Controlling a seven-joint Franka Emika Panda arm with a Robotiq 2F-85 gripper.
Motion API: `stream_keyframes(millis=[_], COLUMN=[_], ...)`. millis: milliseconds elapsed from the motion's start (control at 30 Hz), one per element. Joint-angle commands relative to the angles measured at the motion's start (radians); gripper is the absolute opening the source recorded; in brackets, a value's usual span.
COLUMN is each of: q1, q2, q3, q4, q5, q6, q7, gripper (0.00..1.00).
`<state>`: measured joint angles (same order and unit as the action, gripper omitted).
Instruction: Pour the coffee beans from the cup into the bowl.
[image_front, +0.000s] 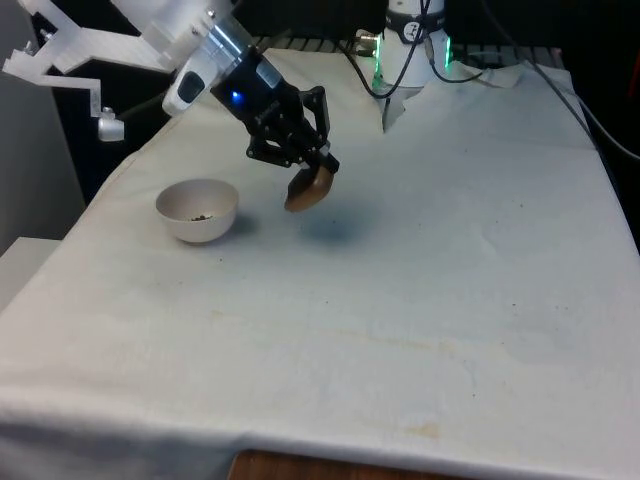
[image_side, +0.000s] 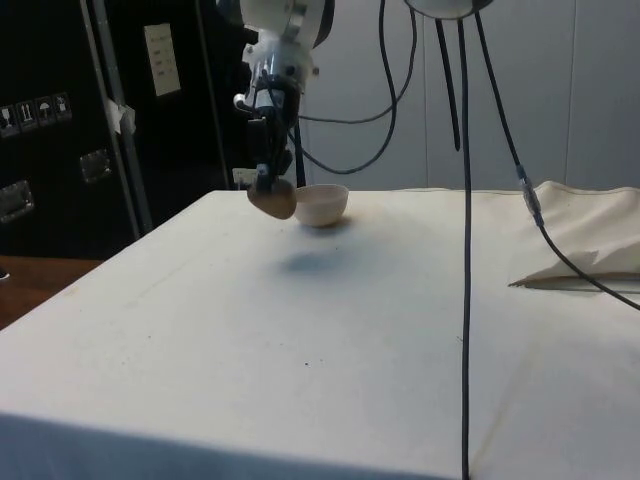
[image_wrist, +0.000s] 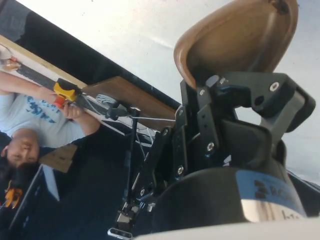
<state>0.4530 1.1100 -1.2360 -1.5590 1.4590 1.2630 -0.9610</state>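
Note:
A small brown cup (image_front: 309, 187) hangs tilted on its side above the cloth, a short way to the front view's right of the white bowl (image_front: 198, 209). My gripper (image_front: 318, 166) is shut on the cup's rim. A few dark coffee beans lie in the bottom of the bowl. In the side view the cup (image_side: 272, 199) hangs just in front of the bowl (image_side: 320, 204), held by the gripper (image_side: 267, 180) from above. In the wrist view the cup (image_wrist: 240, 37) shows its hollow inside, with one dark bean near its edge, and the gripper (image_wrist: 220, 82) grips its wall.
The white cloth (image_front: 400, 300) covers the table (image_side: 330, 330), with a rumpled fold (image_side: 585, 235) at one side. Black cables (image_side: 465, 200) hang over the table. A person in a light shirt (image_wrist: 30, 120) stands beyond the table edge in the wrist view.

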Motion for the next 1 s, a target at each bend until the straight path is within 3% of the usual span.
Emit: stream_keyframes(millis=[0,67,100,133,367,400,433,667,700,733,933,967], q1=[0.036,0.041,0.009,0.044,0.046,0.017,0.046,0.068,0.037,0.071,0.083,0.051], q2=[-0.007,-0.007,0.0,-0.006,-0.004,0.0,-0.004,-0.009,-0.002,-0.01,-0.02,-0.012], q3=[-0.019,-0.018,0.001,-0.014,0.014,0.022,0.014,0.025,0.042,0.026,0.041,0.059], q4=[-0.048,-0.046,0.0,-0.043,-0.036,-0.001,-0.036,-0.043,-0.001,-0.043,-0.044,-0.001], q5=[-0.004,-0.013,-0.013,-0.02,-0.038,-0.038,-0.038,-0.067,-0.068,-0.07,-0.093,-0.095], q6=[0.027,0.033,0.011,0.04,0.073,0.041,0.073,0.112,0.087,0.118,0.158,0.134], q7=[-0.015,-0.014,0.0,-0.018,-0.048,-0.029,-0.048,-0.054,-0.042,-0.054,-0.053,-0.041], gripper=[0.01,0.01,0.01,0.01,0.01,0.01,0.01,0.01,0.01,0.01,0.01,0.01])
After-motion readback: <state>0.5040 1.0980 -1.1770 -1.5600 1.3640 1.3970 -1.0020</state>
